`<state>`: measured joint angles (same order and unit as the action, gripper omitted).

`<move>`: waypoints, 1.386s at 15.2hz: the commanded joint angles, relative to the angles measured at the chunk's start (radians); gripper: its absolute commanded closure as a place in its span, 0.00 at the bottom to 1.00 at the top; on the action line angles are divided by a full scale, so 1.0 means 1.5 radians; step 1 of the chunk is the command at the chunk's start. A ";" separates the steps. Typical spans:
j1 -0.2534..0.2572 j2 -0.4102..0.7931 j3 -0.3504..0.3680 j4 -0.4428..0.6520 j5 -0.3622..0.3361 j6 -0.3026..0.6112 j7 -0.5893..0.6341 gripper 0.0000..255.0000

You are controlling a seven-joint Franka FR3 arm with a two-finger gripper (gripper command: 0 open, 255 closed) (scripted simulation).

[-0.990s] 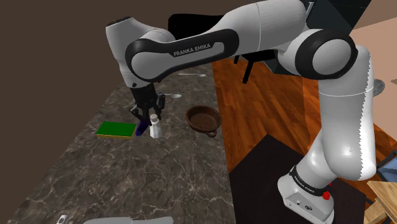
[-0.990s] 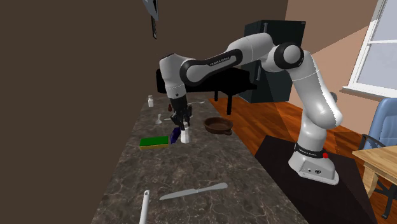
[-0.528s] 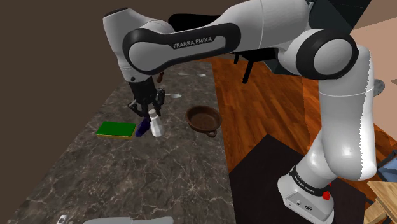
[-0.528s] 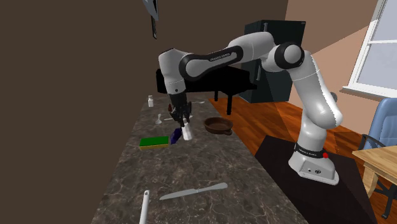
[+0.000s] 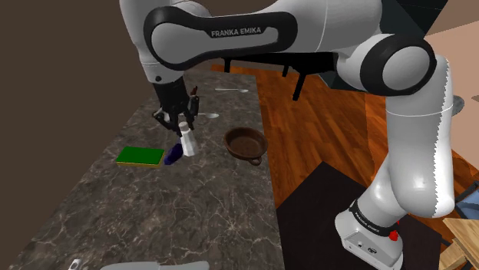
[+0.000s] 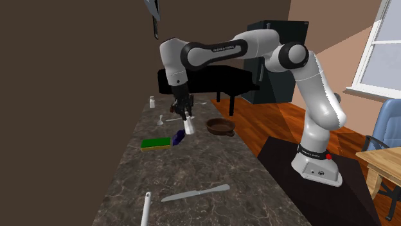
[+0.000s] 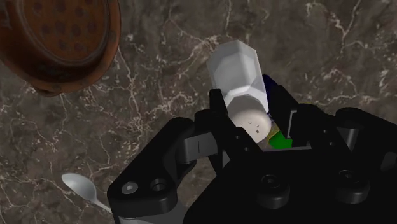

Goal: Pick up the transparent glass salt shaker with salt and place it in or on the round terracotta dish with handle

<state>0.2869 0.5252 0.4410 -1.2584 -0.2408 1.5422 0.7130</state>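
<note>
- Shoulder view, lower left edge: a grey knife point(image 5: 161, 265) lies at the near end of the dark marbled counter point(image 5: 153, 207), well apart from the work area
- Further up the counter, a flat green pad point(image 5: 140, 156) lies on the side toward the wall
- Touching or just beside the pad's right edge lies a small dark blue object point(image 5: 172, 153); what it is cannot be told
- The salt shaker point(image 5: 187, 143), pale with a faceted body, hangs tilted over the right end of the blue object and looks clear of the counter
- The gripper point(image 5: 183, 125) has its 2 black fingers clamped on the shaker's cap end; in the wrist view the round pale cap sits pinched between them, with the body pointing away from the hand
- Behind the gripper a pale spoon point(image 5: 207, 116) lies on the counter; a second spoon point(image 5: 232, 90) lies further back
- Right of the shaker and apart from it stands the round reddish-brown dish point(image 5: 246, 143), upright near the counter's right edge; bare counter lies between the 2
- Right of the counter come a wooden floor point(image 5: 322, 130), a black mat point(image 5: 315, 207) and the stand point(image 5: 372, 234)
- Arm pose: the white arm point(image 5: 414, 153) rises from the stand, bends at a dark joint at the upper right, runs leftward across the top of the shoulder view, then turns down at the wrist so the gripper points at the counter with a slight lean
</note>
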 commanded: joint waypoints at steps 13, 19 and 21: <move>-0.016 -0.045 0.003 0.042 0.013 -0.082 -0.026 1.00; -0.108 -0.209 -0.006 -0.159 0.067 -0.028 -0.102 1.00; -0.132 -0.256 -0.015 -0.210 0.082 -0.018 -0.133 1.00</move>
<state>0.1105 0.1809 0.4254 -1.5286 -0.1303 1.5048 0.5410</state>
